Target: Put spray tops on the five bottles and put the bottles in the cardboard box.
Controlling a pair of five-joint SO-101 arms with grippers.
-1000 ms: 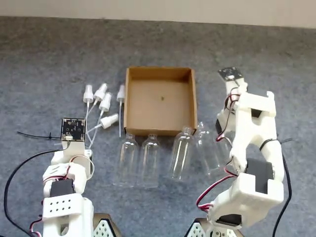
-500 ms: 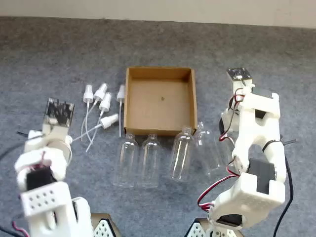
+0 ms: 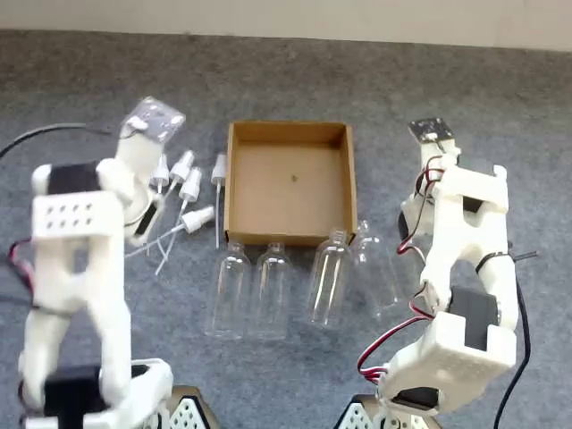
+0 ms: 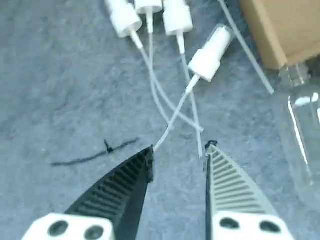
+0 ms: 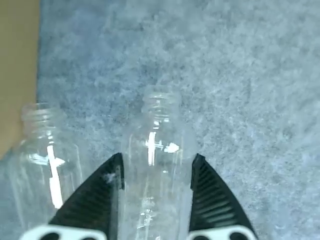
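Right gripper straddles a clear bottle.

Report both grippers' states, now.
Left gripper: open, empty, near the spray tops.
Right gripper: closed on a clear bottle.

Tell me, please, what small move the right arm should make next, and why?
Probably lift the bottle with the right arm's jaws. They are closed on its clear body, and its threaded neck is bare, so it likely needs to be lifted before a spray top can go on.
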